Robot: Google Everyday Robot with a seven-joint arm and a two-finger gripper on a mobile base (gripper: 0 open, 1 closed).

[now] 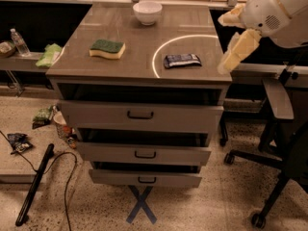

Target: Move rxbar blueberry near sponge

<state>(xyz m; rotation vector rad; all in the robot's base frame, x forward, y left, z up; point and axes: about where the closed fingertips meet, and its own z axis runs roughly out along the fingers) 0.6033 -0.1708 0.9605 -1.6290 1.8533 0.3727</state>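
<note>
The rxbar blueberry (182, 60) lies flat on the right half of the grey cabinet top (134, 37), inside a bright ring of light. The sponge (107, 48), yellow with a dark green top, lies on the left half, well apart from the bar. My gripper (227, 43) hangs at the end of the white arm (279, 11), over the cabinet's right edge. It is to the right of the bar and above it. Its pale yellow fingers (239, 49) are spread and hold nothing.
A white bowl (147, 12) stands at the back of the top. Three drawers (139, 114) stand partly pulled out in front. A green cloth (49, 54) and a water bottle (20, 42) sit on the left shelf. An office chair (281, 129) stands at the right. Bags (18, 142) and a black pole (36, 184) lie on the floor.
</note>
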